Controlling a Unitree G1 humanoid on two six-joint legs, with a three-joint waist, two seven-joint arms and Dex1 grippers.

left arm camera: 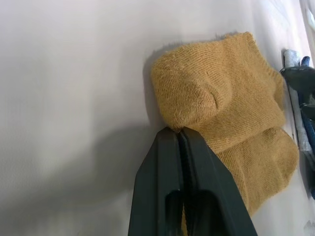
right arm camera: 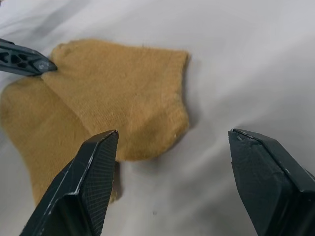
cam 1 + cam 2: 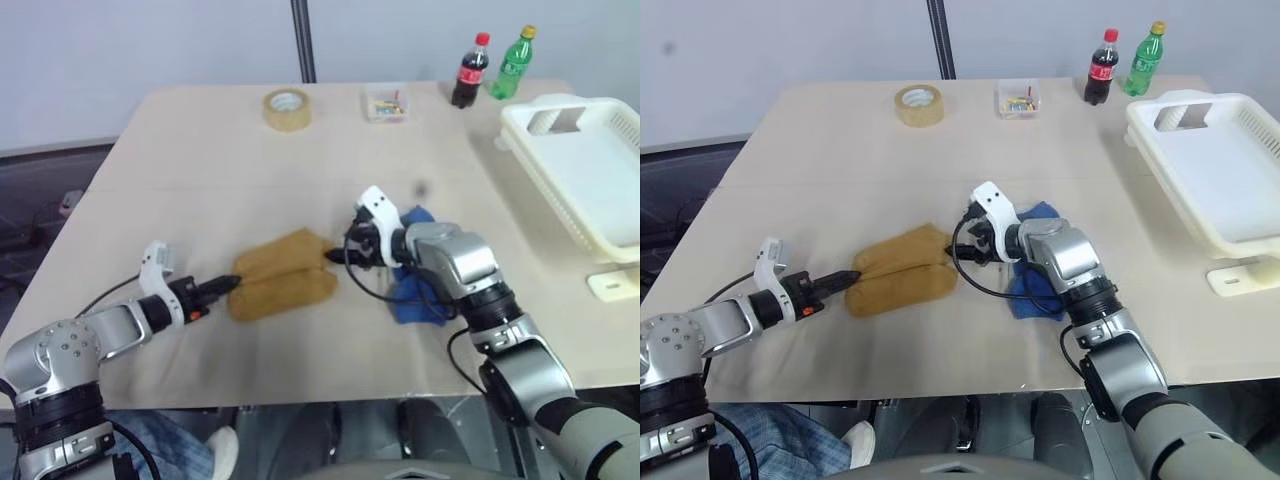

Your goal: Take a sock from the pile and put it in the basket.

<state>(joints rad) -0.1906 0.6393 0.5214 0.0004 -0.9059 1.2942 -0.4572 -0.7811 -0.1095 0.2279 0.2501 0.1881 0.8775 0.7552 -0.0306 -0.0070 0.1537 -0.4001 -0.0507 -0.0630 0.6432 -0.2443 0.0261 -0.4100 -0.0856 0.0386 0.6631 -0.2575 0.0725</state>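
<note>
The pile is two mustard yellow socks lying side by side mid-table, with a blue sock to their right, partly under my right forearm. My left gripper reaches in from the left and is shut, its tips pinching the left edge of the mustard sock, which puckers at the pinch. At the socks' right end my right gripper hovers open, with nothing between its fingers. The white slotted basket stands at the table's far right, apart from both grippers.
Along the back of the table stand a tape roll, a small clear box, a cola bottle and a green bottle. A small white piece lies in front of the basket. Bare tabletop separates the socks from the basket.
</note>
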